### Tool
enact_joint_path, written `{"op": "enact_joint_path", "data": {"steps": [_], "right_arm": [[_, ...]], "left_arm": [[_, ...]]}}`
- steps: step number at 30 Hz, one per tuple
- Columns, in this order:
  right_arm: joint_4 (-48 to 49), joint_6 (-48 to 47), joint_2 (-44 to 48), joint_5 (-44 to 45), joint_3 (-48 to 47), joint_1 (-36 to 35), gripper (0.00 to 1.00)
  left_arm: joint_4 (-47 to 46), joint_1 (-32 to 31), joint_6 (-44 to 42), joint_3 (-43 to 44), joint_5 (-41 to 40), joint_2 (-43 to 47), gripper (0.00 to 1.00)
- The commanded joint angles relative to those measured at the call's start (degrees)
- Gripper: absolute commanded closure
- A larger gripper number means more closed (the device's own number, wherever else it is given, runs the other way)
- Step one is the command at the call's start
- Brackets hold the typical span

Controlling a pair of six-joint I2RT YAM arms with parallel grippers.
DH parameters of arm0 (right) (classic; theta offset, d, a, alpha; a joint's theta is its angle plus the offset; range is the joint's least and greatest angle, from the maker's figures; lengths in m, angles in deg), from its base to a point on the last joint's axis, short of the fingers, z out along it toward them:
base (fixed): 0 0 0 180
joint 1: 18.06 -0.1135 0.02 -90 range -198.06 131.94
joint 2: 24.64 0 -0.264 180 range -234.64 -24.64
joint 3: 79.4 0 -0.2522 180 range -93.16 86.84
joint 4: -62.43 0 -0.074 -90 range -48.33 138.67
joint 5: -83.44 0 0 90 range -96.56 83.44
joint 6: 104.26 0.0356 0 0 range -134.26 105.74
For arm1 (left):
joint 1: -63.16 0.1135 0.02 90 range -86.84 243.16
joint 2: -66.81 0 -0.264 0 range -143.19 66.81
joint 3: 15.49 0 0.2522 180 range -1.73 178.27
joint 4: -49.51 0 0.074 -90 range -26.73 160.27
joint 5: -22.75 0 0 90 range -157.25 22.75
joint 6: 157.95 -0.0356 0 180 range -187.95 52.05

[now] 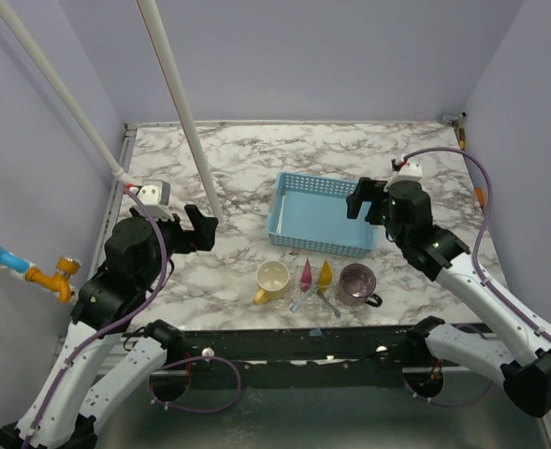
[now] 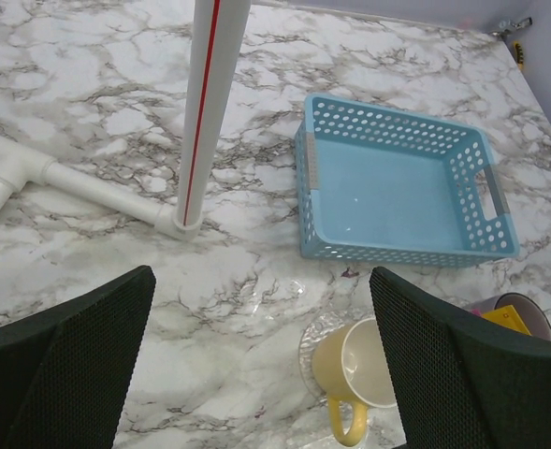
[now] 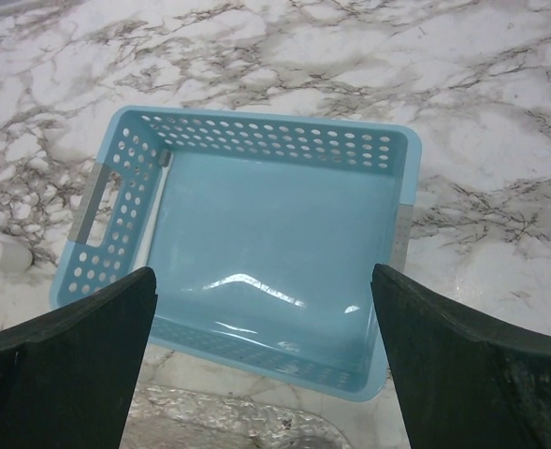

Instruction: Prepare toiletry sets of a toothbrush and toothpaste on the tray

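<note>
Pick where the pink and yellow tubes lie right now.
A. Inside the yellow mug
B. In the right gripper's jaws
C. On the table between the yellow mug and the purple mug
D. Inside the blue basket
C: the top view shows the pink tube and the yellow tube on the marble table, between the yellow mug and the purple mug, in front of the blue basket.

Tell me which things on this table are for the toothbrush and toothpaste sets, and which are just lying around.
For the job: light blue perforated plastic tray; small pink soft tube; small yellow soft tube; thin grey stick brush; thin pale blue stick brush.
Just lying about: pale yellow mug; translucent purple mug; white plastic pipes.
</note>
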Motion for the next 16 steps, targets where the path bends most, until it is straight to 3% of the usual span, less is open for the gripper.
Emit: {"op": "enact_joint_path", "data": {"steps": [1, 16], "right_arm": [[0.2, 1.4, 0.1, -1.0, -1.0, 0.1, 0.00], [1.9, 0.4, 2.9, -1.1, 0.7, 0.2, 0.00]], "left_arm": [[-1.1, 0.3, -0.6, -0.8, -2.0, 1.0, 0.01], [-0.8, 0.3, -0.6, -0.6, -3.2, 1.4, 0.01]]}}
